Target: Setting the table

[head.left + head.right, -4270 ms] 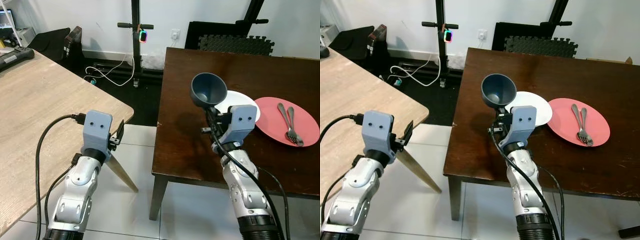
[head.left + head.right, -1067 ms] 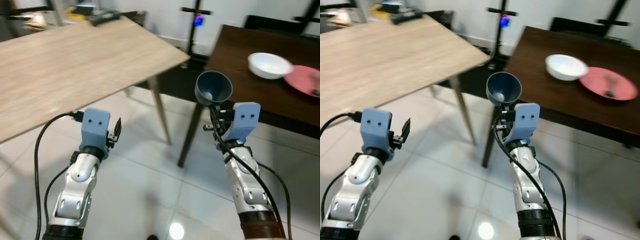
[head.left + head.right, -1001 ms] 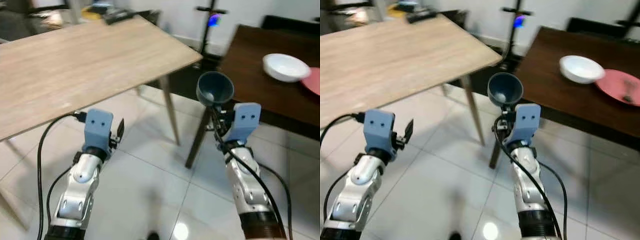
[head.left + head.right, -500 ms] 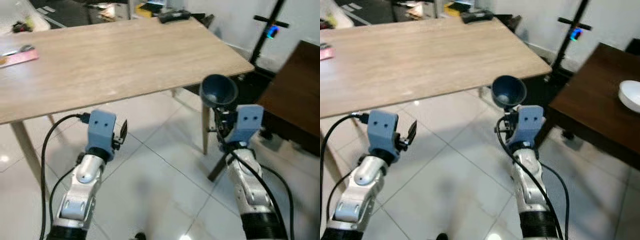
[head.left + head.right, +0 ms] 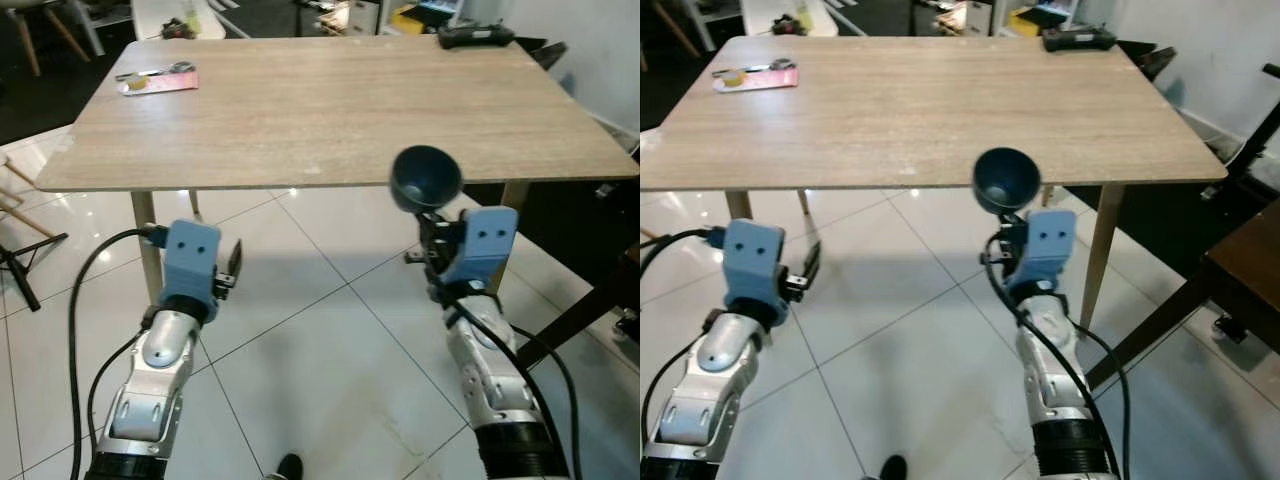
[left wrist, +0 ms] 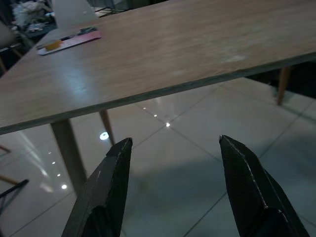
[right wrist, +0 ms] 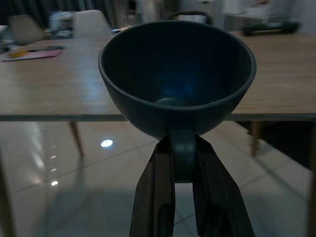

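Note:
My right gripper (image 5: 430,218) is shut on the handle of a dark blue cup (image 5: 426,179), held upright above the tiled floor just short of the front edge of a light wooden table (image 5: 330,90). In the right wrist view the cup (image 7: 177,74) is empty and its handle sits pinched between the fingers (image 7: 159,187). My left gripper (image 5: 232,270) hangs open with nothing in it, low and to the left, below the table's edge. The left wrist view has its fingers (image 6: 106,187) spread wide before the table (image 6: 148,49).
A pink flat item (image 5: 160,80) with small things on it lies at the table's far left, and a black device (image 5: 475,37) at its far right corner. The corner of a dark table (image 5: 1250,260) stands at the right. Table legs (image 5: 1095,250) stand on the white tiles.
The camera has swung from the dark table to the light wooden one, which now lies ahead. The white bowl and pink plate have left the picture. The right gripper keeps the cup.

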Controlling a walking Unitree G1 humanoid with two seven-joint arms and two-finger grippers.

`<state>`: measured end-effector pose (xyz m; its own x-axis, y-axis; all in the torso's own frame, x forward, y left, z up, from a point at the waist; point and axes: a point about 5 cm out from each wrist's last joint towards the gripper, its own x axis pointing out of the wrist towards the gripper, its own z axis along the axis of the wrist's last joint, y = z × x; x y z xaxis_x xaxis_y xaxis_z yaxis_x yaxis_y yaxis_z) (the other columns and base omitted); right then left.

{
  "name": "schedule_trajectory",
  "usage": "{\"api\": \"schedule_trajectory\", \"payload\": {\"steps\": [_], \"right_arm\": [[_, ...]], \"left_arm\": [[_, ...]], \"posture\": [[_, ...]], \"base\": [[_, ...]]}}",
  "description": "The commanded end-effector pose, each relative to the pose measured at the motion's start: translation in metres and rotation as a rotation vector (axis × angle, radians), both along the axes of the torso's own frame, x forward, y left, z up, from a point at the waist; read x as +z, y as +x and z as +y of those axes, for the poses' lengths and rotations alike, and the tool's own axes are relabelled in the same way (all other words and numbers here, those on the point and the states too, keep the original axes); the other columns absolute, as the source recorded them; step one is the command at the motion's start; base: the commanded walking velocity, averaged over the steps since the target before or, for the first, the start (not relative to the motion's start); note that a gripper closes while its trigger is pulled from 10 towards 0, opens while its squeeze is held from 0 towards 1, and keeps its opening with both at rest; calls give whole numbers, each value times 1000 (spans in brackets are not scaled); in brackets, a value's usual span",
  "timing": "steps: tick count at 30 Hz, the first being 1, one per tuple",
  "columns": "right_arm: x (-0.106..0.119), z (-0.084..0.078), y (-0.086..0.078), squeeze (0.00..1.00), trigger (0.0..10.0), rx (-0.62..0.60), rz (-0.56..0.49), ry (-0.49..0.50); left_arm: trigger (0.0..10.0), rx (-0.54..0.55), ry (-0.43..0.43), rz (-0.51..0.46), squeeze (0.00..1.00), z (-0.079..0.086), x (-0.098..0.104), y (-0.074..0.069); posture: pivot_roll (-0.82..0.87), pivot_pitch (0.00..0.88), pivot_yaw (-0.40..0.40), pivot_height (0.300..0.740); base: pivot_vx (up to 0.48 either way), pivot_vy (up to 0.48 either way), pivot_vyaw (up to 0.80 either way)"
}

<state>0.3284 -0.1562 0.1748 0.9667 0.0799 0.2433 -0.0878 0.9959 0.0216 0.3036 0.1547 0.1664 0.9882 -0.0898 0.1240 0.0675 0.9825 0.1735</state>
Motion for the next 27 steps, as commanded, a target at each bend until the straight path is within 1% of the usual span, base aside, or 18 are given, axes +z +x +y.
{"api": "schedule_trajectory", "payload": {"steps": [1, 27], "right_arm": [[0, -3, -1, 0, 10000, -8, -3, 23], [1, -4, -2, 0, 10000, -8, -9, 21]], "left_arm": [[10000, 5, 9, 9, 0, 1, -3, 0], [10000, 13, 15, 9, 0, 2, -3, 1]], "posture": [[48, 81, 58, 740], [48, 80, 58, 740]], "base": [[379, 292, 0], [364, 307, 0]]}}
